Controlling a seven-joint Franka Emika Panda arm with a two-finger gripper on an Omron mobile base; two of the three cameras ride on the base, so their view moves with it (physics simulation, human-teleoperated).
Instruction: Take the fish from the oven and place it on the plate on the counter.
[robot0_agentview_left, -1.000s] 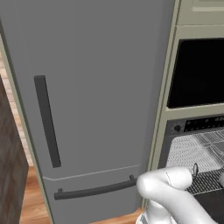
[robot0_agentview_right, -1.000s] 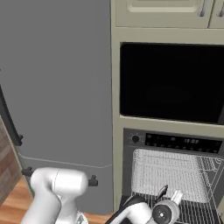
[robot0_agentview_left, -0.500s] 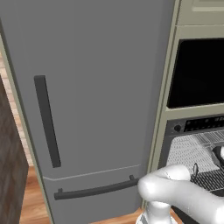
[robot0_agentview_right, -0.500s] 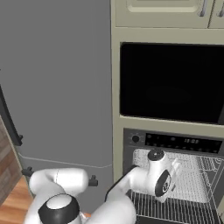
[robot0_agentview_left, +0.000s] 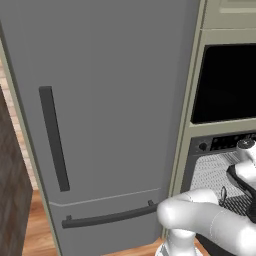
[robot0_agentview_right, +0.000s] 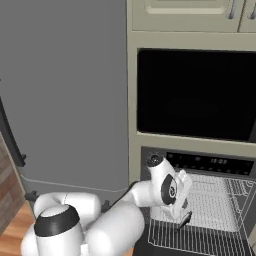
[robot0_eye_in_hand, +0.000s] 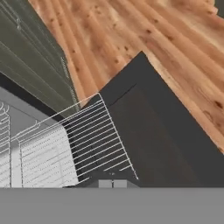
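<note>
The arm stands at the open oven (robot0_agentview_right: 200, 200) with its end effector (robot0_agentview_right: 183, 220) clenched, the finger tips pressed together just over the front of the pulled-out wire rack (robot0_agentview_right: 200, 235). Whether the fish is pinched between them I cannot tell: it is tiny, and a dark fish shape shows on the rack just below the gripper in the right base view. In the hand view the tips (robot0_eye_in_hand: 113, 183) sit closed at the bottom edge, looking down past the rack's corner (robot0_eye_in_hand: 100, 135) onto the dropped oven door (robot0_eye_in_hand: 162, 144) and the wooden floor (robot0_eye_in_hand: 153, 39). So the step in hand is, by my judgement, the take-out at the oven — either the grasp has just been made or it is about to be tried again.

If the fish is held, the next move calls for a lift clear of the rack wires, a draw back out of the oven mouth, then a drive to the plate, which is nowhere near here.

Room is tight — the oven's control strip (robot0_agentview_right: 210, 162) lies close above the wrist, the beige frame (robot0_agentview_right: 132, 125) and grey fridge (robot0_agentview_left: 100, 100) stand to the left, and the open door juts out below. The free way out is back toward the base.
</note>
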